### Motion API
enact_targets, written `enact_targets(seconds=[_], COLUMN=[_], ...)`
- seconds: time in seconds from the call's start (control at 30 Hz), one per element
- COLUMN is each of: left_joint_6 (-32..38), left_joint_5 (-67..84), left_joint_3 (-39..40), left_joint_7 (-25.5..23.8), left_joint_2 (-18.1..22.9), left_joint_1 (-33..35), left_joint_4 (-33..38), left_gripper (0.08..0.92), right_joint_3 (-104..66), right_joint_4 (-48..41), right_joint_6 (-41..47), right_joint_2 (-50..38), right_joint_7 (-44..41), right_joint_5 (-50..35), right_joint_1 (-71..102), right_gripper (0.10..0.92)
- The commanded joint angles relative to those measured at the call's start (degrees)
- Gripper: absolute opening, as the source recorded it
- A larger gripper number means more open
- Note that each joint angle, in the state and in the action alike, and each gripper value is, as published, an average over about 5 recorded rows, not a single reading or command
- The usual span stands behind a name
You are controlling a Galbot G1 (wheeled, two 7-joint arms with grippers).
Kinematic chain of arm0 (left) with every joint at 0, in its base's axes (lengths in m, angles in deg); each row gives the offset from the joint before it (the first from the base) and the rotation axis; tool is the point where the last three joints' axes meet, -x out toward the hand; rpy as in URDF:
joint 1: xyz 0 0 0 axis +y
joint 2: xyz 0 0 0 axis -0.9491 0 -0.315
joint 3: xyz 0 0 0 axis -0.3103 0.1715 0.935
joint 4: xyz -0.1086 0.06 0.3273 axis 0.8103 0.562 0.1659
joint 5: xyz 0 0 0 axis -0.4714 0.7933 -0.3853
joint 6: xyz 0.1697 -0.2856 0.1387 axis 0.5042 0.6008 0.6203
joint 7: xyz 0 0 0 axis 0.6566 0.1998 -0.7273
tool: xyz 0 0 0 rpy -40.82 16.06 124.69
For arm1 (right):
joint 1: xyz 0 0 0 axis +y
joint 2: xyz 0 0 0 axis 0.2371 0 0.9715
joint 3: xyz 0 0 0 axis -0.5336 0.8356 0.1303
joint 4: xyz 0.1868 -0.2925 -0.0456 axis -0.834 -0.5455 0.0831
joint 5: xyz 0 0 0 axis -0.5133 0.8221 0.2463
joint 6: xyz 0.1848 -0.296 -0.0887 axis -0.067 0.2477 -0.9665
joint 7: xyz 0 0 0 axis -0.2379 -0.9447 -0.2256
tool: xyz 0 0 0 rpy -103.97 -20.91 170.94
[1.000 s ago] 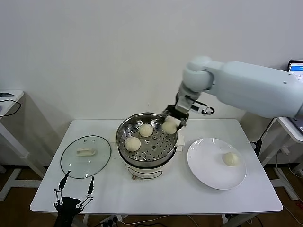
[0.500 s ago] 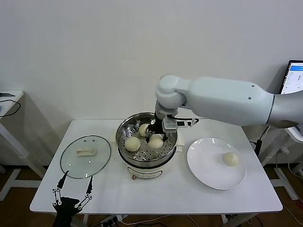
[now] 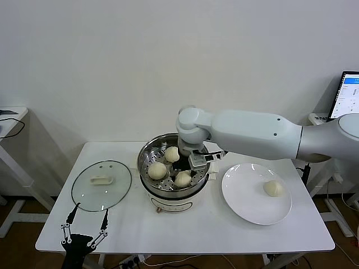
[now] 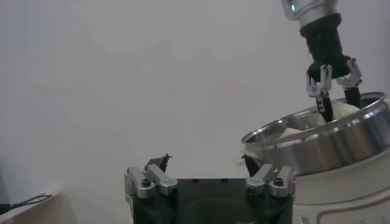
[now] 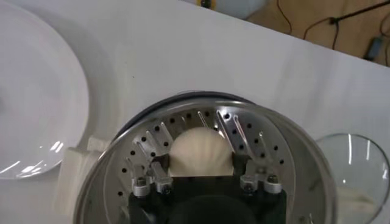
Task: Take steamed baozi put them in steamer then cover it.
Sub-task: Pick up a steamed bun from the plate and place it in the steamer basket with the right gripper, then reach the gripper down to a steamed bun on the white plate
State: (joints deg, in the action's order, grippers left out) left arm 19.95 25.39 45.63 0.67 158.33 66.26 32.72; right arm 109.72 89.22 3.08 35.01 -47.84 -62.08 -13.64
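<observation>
The steamer (image 3: pixel 145 158) stands mid-table, a shiny perforated basket on a white pot base. Three steamed baozi lie in it: one at the back (image 3: pixel 172 153), one on the left (image 3: pixel 157 170), one at the front (image 3: pixel 182 179). My right gripper (image 3: pixel 189 171) reaches down into the basket around the front bun (image 5: pixel 201 149). That bun rests on the perforated floor (image 5: pixel 268 152), and the fingers stand slightly parted at its sides. A further baozi (image 3: pixel 273 188) lies on the white plate (image 3: pixel 247 196). The cover (image 3: pixel 101 185), a glass lid, lies flat to the left. My left gripper (image 3: pixel 90 216) waits open near the table's front left edge.
The white plate sits right of the steamer, close to my right arm's underside. A side table (image 3: pixel 11 120) stands at far left and a monitor (image 3: pixel 349 95) at far right. In the left wrist view the steamer's rim (image 4: pixel 329 143) and the right gripper (image 4: pixel 332 91) show farther off.
My right arm swung from the basket's back right rim down into the steamer. It set the bun it carried on the front of the floor, and its fingers have eased apart. The left arm stayed put.
</observation>
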Motion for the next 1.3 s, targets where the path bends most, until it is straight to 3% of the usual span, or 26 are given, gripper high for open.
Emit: enact_targets(seconds=[0.03,0.2,0.37,0.53,0.7,0.83,1.0,1.1,1.3], left_joint_6=[0.1,0.2,0.3,0.2,0.2,0.1,0.0,0.0,-0.2], left_joint_5=[0.1,0.1,0.3,0.3,0.3,0.3,0.3,0.3,0.3], left_joint_3=[0.0,0.1,0.0,0.0,0.0,0.2,0.3,0.3,0.5], left_joint_7=[0.0,0.1,0.1,0.1,0.0,0.0,0.0,0.0,0.0], left_joint_2=[0.0,0.1,0.1,0.2,0.1,0.0,0.0,0.0,-0.1], left_joint_1=[0.0,-0.1,-0.2,-0.3,-0.5,-0.7,-0.8,-0.8,-0.9], left_joint_4=[-0.3,-0.4,-0.5,-0.6,-0.8,-0.9,-0.7,-0.5,-0.4], left_gripper=[0.823,0.823,0.823,0.823,0.823,0.823,0.823,0.823,0.823], right_joint_3=[-0.3,-0.4,-1.2,-4.8,-10.3,-16.6,-14.9,-12.7,-9.5], right_joint_4=[-0.6,-1.1,-0.9,-0.6,-2.0,-7.1,-14.3,-19.2,-25.8], right_joint_6=[-1.4,-1.4,-0.7,1.0,11.8,19.9,38.4,43.0,43.5], right_joint_2=[0.9,1.5,1.4,-0.4,-5.3,-10.6,-18.9,-23.1,-28.8], right_joint_7=[0.2,0.2,0.5,-0.3,-6.2,-10.7,-11.5,-11.9,-11.2], right_joint_5=[2.6,3.3,3.7,1.1,-15.3,-21.3,-34.2,-36.3,-32.6], right_joint_1=[1.9,2.2,2.4,1.4,-1.8,-2.5,-3.0,-1.6,4.3], right_gripper=[0.698,0.724,0.807,0.822,0.823,0.823,0.823,0.823,0.823])
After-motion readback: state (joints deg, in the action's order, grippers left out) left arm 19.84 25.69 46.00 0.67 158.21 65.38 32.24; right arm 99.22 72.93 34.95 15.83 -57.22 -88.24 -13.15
